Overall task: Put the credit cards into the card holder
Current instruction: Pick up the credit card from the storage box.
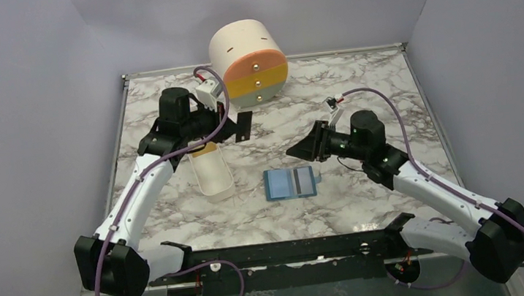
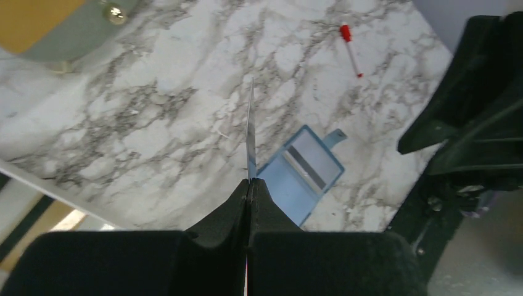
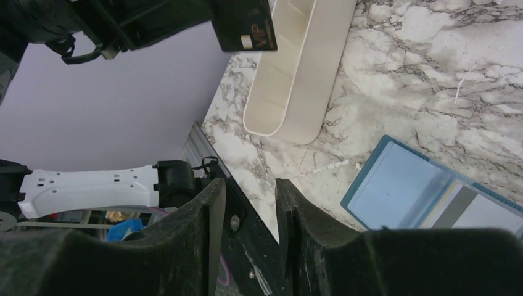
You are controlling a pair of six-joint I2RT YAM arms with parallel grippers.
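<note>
The blue card holder (image 1: 291, 183) lies open on the marble table (image 1: 355, 79), with a pale grey card with a dark stripe (image 1: 298, 181) in it. It also shows in the left wrist view (image 2: 302, 176) and the right wrist view (image 3: 401, 188). My left gripper (image 1: 231, 124) is shut on a dark credit card (image 1: 243, 126), held in the air above the table to the holder's far left. That card shows edge-on in the left wrist view (image 2: 250, 132) and flat in the right wrist view (image 3: 243, 24). My right gripper (image 1: 296, 150) is open and empty, well above the holder's far edge.
A long white tray (image 1: 212, 177) lies left of the holder, with a gold card (image 1: 204, 149) at its far end. A cream cylinder with orange, yellow and grey drawers (image 1: 249, 63) stands at the back. A small red-capped stick (image 2: 350, 49) lies on the table.
</note>
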